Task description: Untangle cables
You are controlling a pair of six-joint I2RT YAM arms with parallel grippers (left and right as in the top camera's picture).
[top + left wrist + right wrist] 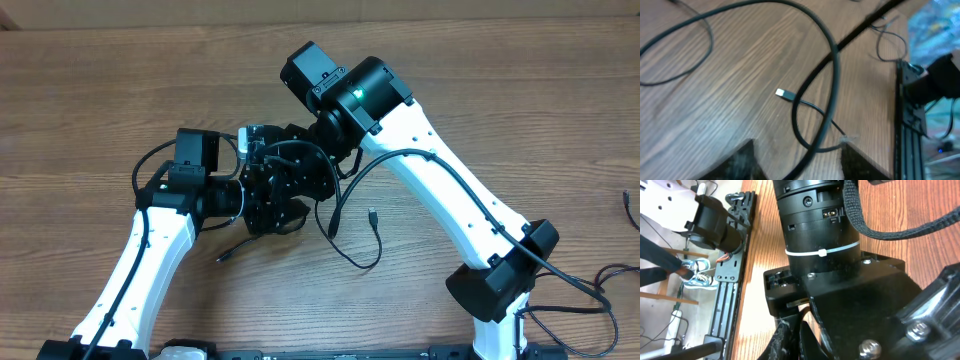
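Several thin black cables lie tangled on the wooden table. One cable [338,215] loops from under the two wrists to a small plug [372,213]. Another plug end [226,256] sticks out at the lower left. My left gripper [288,196] hovers over the tangle. Its fingers [742,162] stand apart, and a black cable [832,55] runs down between them. A thinner cable with a silver plug [782,93] curls just ahead. My right gripper [802,332] is shut, pressed close against the left wrist body [820,225]. Whether a cable is pinched in it is hidden.
More thin cable [600,275] lies at the far right edge of the table. A black rail [907,115] runs along the table's near edge, also seen in the right wrist view as a rail [730,280]. The two arms crowd each other at the table's middle.
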